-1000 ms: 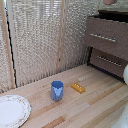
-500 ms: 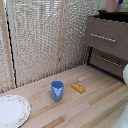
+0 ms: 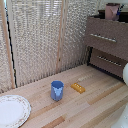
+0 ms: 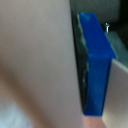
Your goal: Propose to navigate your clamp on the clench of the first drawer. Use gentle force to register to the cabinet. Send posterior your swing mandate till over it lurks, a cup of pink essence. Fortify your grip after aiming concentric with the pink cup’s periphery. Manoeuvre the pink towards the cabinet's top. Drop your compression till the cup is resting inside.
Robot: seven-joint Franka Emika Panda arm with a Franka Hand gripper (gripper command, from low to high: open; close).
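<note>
The pink cup (image 3: 112,10) is held upright in the open first drawer, at the upper edge of the exterior view's right. My clamp (image 3: 120,8) is at the cup's rim, mostly cut off by the frame edge. In the wrist view, one blue fingertip (image 4: 95,65) lies flat against the pink cup's wall (image 4: 40,60), which fills most of the picture. The other fingertip is hidden. The first drawer (image 3: 107,31) looks open, with its silver clench (image 3: 103,37) across the front. The cabinet (image 3: 110,47) is dark brown.
A blue cup (image 3: 57,90) with a pale mark and a small yellow block (image 3: 77,88) stand on the wooden table (image 3: 95,100). A white plate (image 3: 12,110) lies at the front left. A slatted screen (image 3: 45,40) backs the table. A white arm part (image 3: 125,75) shows at the right edge.
</note>
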